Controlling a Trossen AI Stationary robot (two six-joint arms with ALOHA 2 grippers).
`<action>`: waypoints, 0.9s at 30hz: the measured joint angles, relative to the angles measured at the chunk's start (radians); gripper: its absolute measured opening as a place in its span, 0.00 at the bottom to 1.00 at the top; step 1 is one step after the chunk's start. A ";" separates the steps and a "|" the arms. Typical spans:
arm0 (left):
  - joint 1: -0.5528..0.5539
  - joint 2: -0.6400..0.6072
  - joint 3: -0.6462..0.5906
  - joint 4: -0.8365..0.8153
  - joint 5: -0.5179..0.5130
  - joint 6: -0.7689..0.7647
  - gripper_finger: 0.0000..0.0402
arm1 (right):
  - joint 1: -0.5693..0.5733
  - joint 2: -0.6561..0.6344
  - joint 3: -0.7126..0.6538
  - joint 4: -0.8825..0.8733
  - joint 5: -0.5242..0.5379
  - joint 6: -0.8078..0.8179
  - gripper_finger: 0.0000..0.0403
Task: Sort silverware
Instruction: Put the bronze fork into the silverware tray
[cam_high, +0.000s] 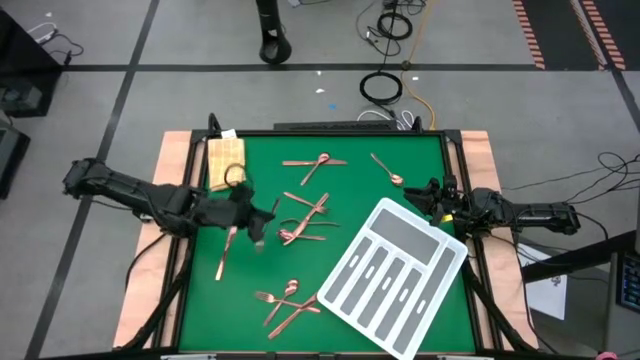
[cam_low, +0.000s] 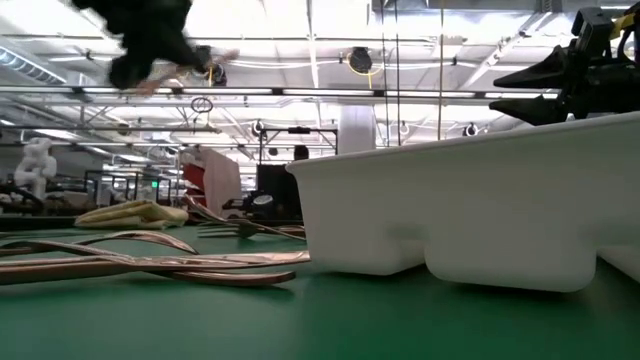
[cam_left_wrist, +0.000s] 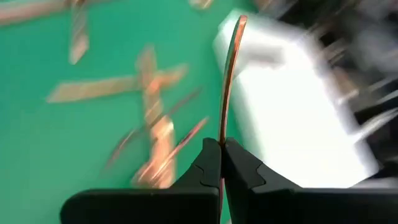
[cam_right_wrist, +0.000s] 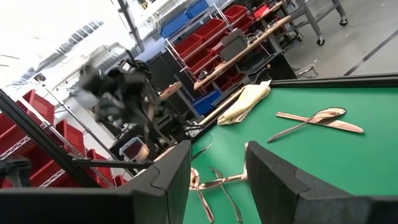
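Note:
Copper silverware lies scattered on the green mat: a crossed pair (cam_high: 315, 162), a spoon (cam_high: 388, 170), a tangle (cam_high: 305, 215) and a group (cam_high: 290, 300) near the front edge. My left gripper (cam_high: 258, 228) hovers above the mat's left half, shut on one thin copper piece (cam_high: 227, 252); which kind it is I cannot tell. The white-and-grey divided tray (cam_high: 390, 275) lies slantwise on the right half. My right gripper (cam_high: 425, 192) waits open by the tray's far corner, fingers apart with nothing between them (cam_right_wrist: 217, 149). My left gripper (cam_left_wrist: 221, 144) pinches the copper piece between its two shut fingers, near its middle (cam_left_wrist: 222, 127). The piece shows edge-on and runs on past the fingertips to one free end (cam_left_wrist: 239, 22). It is lifted clear of the mat and hangs slanting below the gripper (cam_right_wrist: 148, 127).
A folded yellow cloth (cam_high: 226, 160) lies at the mat's far left corner. The tray's tall white wall (cam_low: 450, 210) stands on the right of the low view. Bare green mat lies between the tangle and the front group. Cables lie on the floor beyond the table.

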 joint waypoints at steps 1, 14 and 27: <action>0.024 -0.002 0.000 0.053 0.005 0.025 0.01 | 0.000 0.000 0.000 0.000 0.000 0.000 0.36; 0.303 0.331 0.000 0.696 0.422 0.153 0.01 | 0.000 0.000 0.000 -0.006 0.000 -0.004 0.36; 0.290 0.762 0.147 0.970 0.711 0.048 0.01 | 0.000 0.000 0.000 -0.006 0.000 -0.007 0.36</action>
